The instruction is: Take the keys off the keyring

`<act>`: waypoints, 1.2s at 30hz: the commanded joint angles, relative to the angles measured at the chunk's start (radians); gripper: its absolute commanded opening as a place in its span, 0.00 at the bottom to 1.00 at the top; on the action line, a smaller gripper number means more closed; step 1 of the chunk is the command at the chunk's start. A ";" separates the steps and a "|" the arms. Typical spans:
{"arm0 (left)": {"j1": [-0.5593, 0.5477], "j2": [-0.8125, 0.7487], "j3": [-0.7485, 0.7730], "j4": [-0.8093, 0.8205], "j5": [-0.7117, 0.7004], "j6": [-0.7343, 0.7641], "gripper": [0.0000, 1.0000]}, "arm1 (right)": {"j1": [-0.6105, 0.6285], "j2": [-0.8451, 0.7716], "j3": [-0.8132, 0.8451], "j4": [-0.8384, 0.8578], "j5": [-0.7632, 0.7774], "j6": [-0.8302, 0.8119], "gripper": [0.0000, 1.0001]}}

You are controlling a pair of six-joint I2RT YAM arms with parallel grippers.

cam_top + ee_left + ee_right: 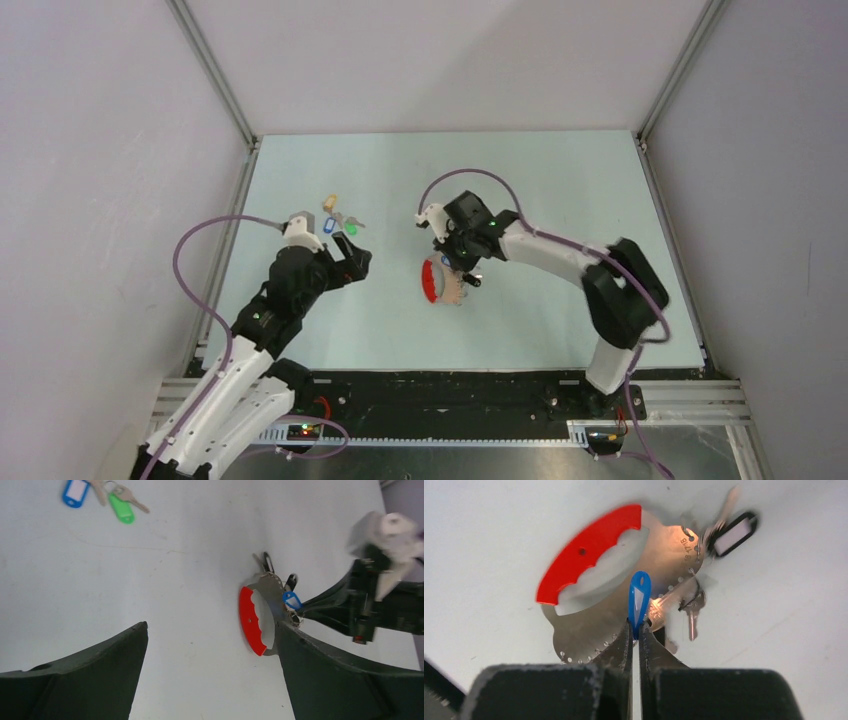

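Shows the keyring (589, 622) flat on the table (560, 200) near its middle: a silvery plate, rim punched with small holes, with a curved red grip (584, 560) scalloped along its inner edge. Carries the keys (694, 612) bunched at one rim, a black tag (731, 534) among them. Pinches a blue tag (640, 597), stood on edge over the plate, between the closed fingers of the right gripper (635, 630). Holds the left gripper (212, 625) spread wide and empty above the table, apart from the keyring.
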 commanded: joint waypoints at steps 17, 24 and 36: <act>-0.253 0.228 -0.065 0.702 0.171 0.214 0.99 | 0.017 -0.553 -0.135 0.221 -0.075 0.070 0.00; -0.293 0.277 -0.149 0.990 0.253 0.325 1.00 | 0.017 -0.623 -0.142 0.263 -0.105 0.104 0.00; -0.308 0.437 -0.170 1.254 0.534 0.360 0.92 | 0.017 -0.662 -0.163 0.343 -0.196 0.154 0.00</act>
